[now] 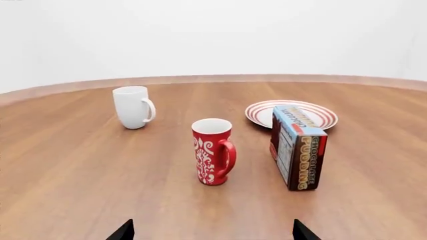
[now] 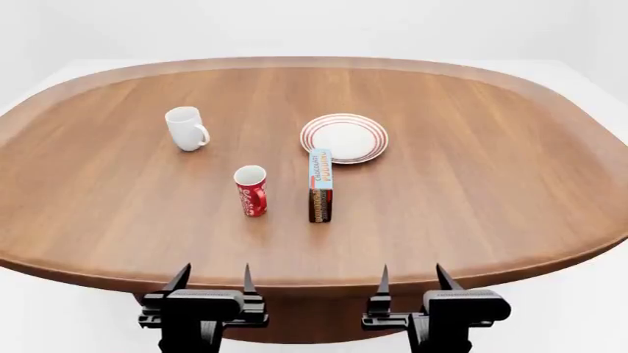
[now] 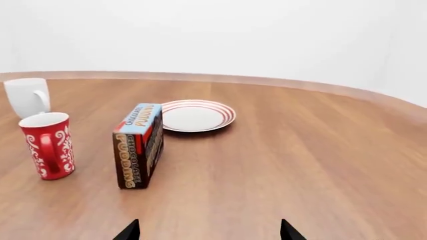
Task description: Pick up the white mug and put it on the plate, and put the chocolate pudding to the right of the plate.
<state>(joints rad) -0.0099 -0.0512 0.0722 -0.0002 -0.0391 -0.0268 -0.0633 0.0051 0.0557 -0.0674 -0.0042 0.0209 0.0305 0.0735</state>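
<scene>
Both grippers, left gripper (image 2: 212, 278) and right gripper (image 2: 411, 278), hang at the table's near edge, jaws apart, holding nothing. Left of the plate (image 2: 345, 137) stands the white mug (image 2: 185, 128): probably rigid, slick, breakable; grip its rim wall. Chocolate pudding (image 2: 321, 184), likely light, stands just before the plate.

Chocolate pudding (image 3: 139, 146) stands upright between red cup (image 3: 47, 145) and plate (image 3: 197, 116)
</scene>
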